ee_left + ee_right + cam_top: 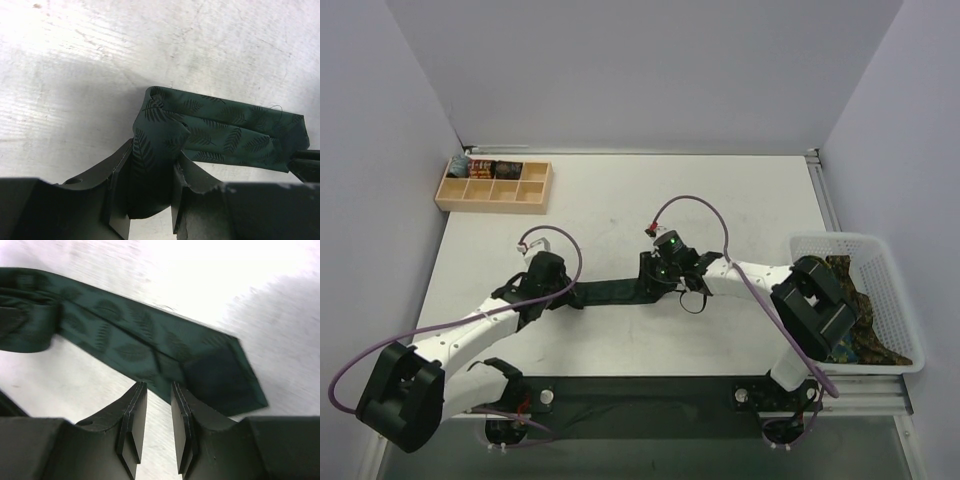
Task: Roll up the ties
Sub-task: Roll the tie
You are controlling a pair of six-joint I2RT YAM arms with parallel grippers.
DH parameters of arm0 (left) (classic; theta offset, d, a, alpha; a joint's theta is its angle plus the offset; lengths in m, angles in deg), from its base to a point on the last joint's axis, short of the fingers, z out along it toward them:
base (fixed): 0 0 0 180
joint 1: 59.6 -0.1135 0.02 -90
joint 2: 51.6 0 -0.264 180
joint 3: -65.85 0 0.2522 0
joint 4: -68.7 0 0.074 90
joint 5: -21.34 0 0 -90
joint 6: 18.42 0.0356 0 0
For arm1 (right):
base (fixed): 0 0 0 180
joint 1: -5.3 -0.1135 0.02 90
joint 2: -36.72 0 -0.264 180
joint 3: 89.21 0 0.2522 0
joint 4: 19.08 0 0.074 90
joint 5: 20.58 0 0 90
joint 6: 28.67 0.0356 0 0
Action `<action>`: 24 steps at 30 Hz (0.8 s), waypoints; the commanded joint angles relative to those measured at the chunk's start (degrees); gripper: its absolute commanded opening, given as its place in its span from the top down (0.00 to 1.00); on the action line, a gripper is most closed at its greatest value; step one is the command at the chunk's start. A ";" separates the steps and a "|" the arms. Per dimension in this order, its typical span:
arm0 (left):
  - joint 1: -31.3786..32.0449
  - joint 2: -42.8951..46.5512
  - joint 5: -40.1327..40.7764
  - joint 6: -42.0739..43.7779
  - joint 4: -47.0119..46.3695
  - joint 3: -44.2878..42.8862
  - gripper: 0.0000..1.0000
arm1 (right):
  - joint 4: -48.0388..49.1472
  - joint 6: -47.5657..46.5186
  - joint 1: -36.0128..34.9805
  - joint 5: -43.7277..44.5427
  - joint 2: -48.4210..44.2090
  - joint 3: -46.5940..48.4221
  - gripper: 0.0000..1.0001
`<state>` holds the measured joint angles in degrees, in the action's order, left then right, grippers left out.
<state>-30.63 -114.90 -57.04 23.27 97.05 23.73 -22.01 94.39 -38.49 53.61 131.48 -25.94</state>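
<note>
A dark green tie with a leaf pattern (610, 293) lies flat across the middle of the table between my two grippers. My left gripper (558, 290) is shut on its folded left end; in the left wrist view the fabric (220, 135) bunches between the fingers of that gripper (152, 162). My right gripper (662, 274) hovers at the tie's other end. In the right wrist view its jaws (158, 390) stand slightly apart with only table between them, just short of the tie's wide end (150, 340). More ties (868, 330) lie heaped in the basket.
A white mesh basket (840, 242) stands at the right edge beside the right arm. A wooden compartment tray (492, 197) sits at the back left, with rolled ties (485, 168) in its rear compartments. Purple cables (700, 203) loop over both arms.
</note>
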 commanded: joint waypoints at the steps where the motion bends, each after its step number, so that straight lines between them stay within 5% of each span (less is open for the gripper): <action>1: 0.56 1.00 3.67 -4.06 2.46 -1.87 0.76 | -4.41 -2.82 0.46 5.35 -0.11 -1.44 0.73; 13: -0.75 1.61 5.96 -11.27 4.74 -5.83 0.77 | -4.59 1.83 1.69 3.43 5.96 -2.14 0.81; 24: -4.89 -2.68 12.37 -8.73 3.08 -5.92 0.76 | -6.00 2.80 2.66 0.35 6.67 -2.59 0.82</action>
<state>-35.00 -115.58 -50.46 13.41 101.48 20.02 -20.99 97.49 -36.24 53.22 135.61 -27.29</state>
